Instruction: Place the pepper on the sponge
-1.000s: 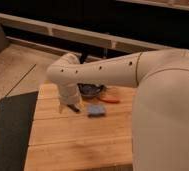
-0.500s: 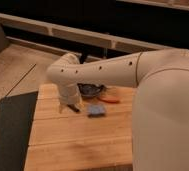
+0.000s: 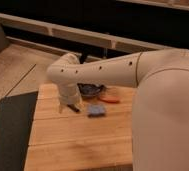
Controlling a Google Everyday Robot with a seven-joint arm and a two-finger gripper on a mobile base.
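Observation:
The blue sponge (image 3: 96, 110) lies flat on the wooden table (image 3: 78, 140), near its middle. Just behind and to the right of it lies the red-orange pepper (image 3: 109, 99), apart from the sponge, clear of my white arm. My gripper (image 3: 70, 106) hangs at the end of the bent wrist, just left of the sponge and well above the wood. A dark tip shows below the wrist. Nothing visible is held in it.
A dark bowl (image 3: 89, 90) sits behind the sponge, partly hidden by my arm. A black mat (image 3: 10, 130) lies on the floor left of the table. My large white arm (image 3: 163, 100) covers the table's right side. A dark shelf runs along the back.

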